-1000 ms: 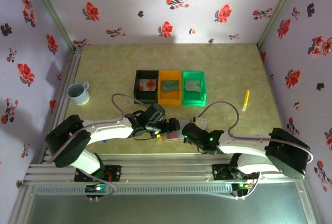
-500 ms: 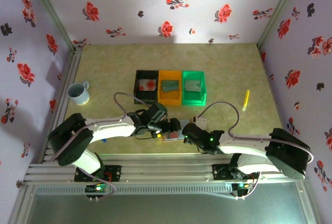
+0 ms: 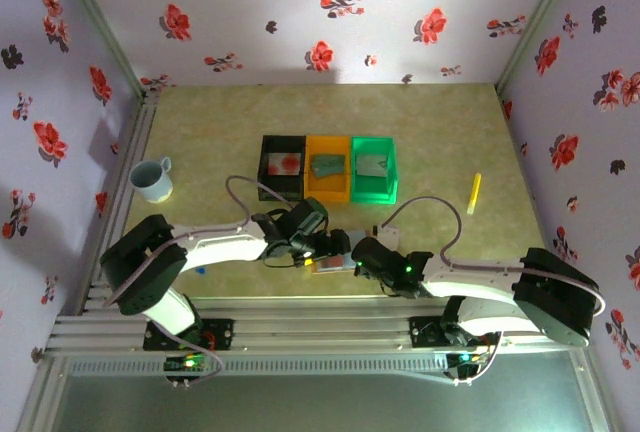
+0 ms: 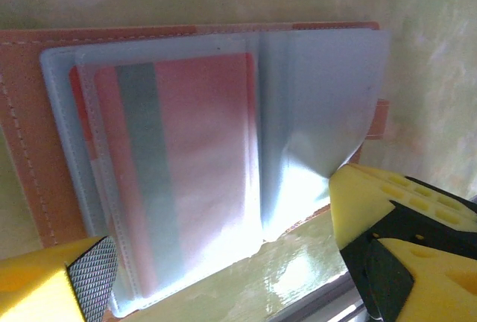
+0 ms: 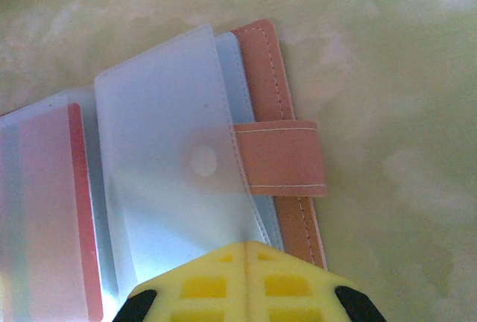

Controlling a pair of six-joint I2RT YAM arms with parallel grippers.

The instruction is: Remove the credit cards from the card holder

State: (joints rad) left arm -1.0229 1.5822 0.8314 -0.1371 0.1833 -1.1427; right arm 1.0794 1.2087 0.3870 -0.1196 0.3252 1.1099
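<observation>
1. card holder (image 3: 332, 265) lies open on the table (image 3: 430, 132) at the lower centre of the top view. it sits just below the row of bins and between the two grippers, with its pinkish-tan cover down and its blue-grey sleeves up.
2. credit card (image 4: 186, 173), red-pink with a grey stripe, sits tucked inside a sleeve on the left half of the left wrist view.
3. strap tab (image 5: 279, 158) sticks out from the cover's right edge in the right wrist view. a round snap shows faintly through the plastic beside it.
4. right gripper (image 5: 244, 251) has its fingers pressed together at the bottom centre of its own view. they pinch the lower edge of a loose clear sleeve (image 5: 168, 143), which curls up off the other pages.
5. left gripper (image 4: 231, 255) is spread wide, with one finger in the lower left corner of its view and the other in the lower right. it straddles the holder's near edge with nothing between the fingers. whether a finger touches the cover i cannot tell.
6. black bin (image 3: 280, 193), orange bin (image 3: 328, 195) and green bin (image 3: 375, 196) stand side by side, touching, at the centre of the top view. a pale card (image 3: 285, 163) with a red blotch lies in the black one. the flat things in the other two are too small to tell.
7. mug (image 3: 152, 180) stands at the left of the table, and a yellow stick (image 3: 475, 193) lies at the right, well apart from the bins.
</observation>
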